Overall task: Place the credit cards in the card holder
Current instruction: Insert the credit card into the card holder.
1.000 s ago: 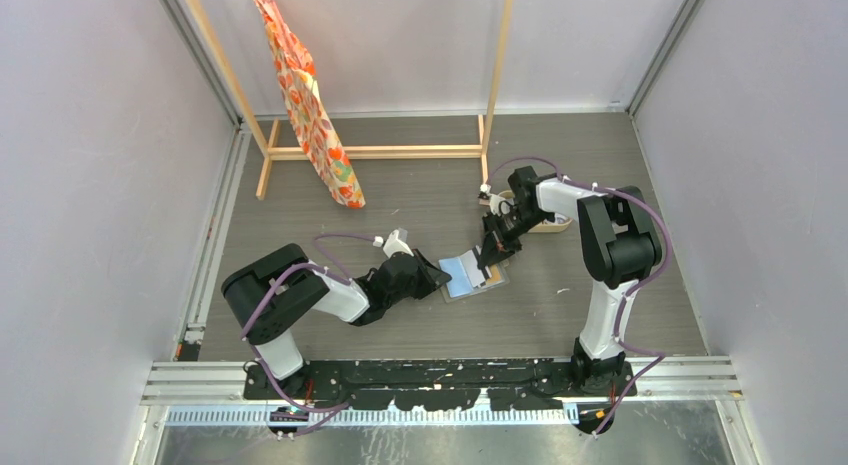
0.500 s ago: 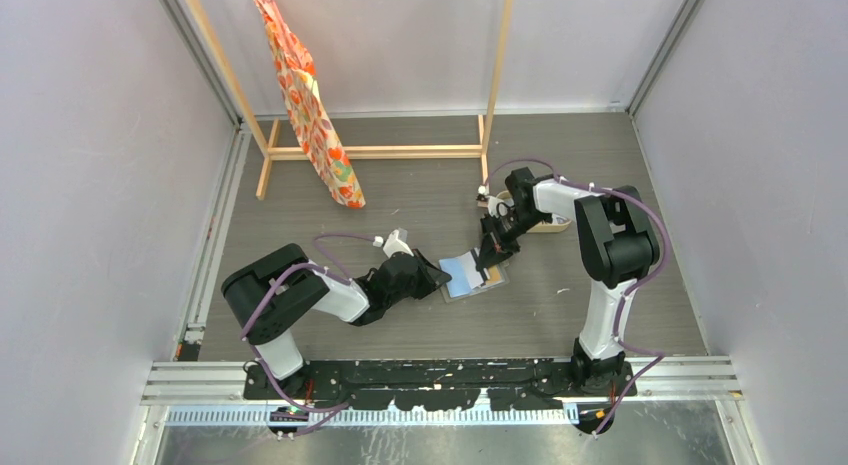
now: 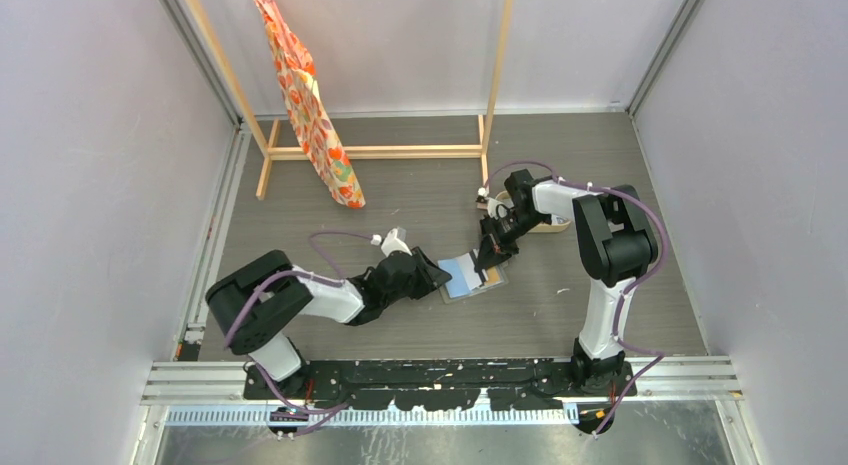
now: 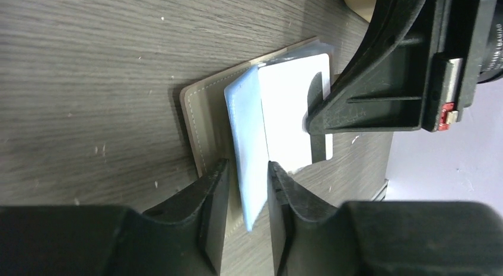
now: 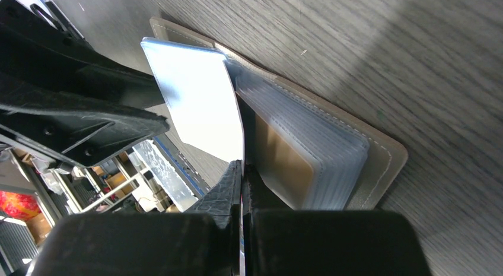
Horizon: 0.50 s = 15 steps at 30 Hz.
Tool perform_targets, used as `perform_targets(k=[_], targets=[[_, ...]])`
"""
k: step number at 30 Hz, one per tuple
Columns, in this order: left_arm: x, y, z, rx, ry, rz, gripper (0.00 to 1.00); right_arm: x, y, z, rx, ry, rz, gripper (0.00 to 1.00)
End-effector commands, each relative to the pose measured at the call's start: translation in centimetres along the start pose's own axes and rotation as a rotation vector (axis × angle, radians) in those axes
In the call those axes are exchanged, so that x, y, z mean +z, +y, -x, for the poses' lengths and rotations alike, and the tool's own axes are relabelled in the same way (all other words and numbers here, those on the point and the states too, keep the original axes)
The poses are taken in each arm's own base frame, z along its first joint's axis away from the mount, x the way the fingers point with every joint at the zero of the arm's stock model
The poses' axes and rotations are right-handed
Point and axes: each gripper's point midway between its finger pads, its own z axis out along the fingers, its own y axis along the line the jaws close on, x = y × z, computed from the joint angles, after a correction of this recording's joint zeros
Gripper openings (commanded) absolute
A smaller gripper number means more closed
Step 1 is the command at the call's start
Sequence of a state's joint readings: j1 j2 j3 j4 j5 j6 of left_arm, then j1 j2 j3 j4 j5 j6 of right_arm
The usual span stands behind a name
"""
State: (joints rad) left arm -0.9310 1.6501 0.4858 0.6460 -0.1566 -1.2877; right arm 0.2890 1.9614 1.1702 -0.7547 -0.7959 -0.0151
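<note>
The left gripper (image 4: 247, 165) reaches the card holder (image 4: 199, 119) from its left, jaws narrowly apart around a raised pale-blue leaf (image 4: 246, 110). The holder lies open on the table (image 3: 330, 225). Over its right half the right gripper (image 5: 242, 166) pinches a white credit card (image 4: 290, 104), beside the clear sleeves (image 5: 332, 151).

card holder (image 5: 382, 160) matt stitched outside, glossy plastic inside; tbl (image 5: 415, 50) matt woodgrain

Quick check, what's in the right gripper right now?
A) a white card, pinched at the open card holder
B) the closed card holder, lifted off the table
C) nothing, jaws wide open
A: the right gripper is shut on a white card, its tips right at the open card holder.
</note>
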Motion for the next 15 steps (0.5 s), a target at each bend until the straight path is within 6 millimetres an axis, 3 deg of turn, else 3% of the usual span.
perform_targets(k=[1, 5, 8, 11, 15], targets=[[-2.1, 0.4, 1.2, 0.084, -0.024, 0.06, 0.34, 0.7, -1.0, -0.3, 0.0, 0.017, -0.042, 0.01], [-4.4, -0.4, 2.3, 0.154, -0.043, 0.057, 0.37, 0.6, -1.1, -0.2, -0.005, 0.015, -0.043, 0.01], [-5.4, -2.2, 2.7, 0.186, -0.037, 0.002, 0.35, 0.5, -1.0, -0.1, -0.01, 0.013, -0.042, 0.01], [-4.9, -3.9, 2.0, 0.22, 0.022, -0.031, 0.3, 0.6, -1.0, -0.2, -0.01, 0.015, -0.043, 0.01], [-3.0, -4.3, 0.8, 0.216, 0.073, -0.043, 0.19, 0.6, -1.0, -0.1, -0.013, 0.014, -0.044, 0.01]])
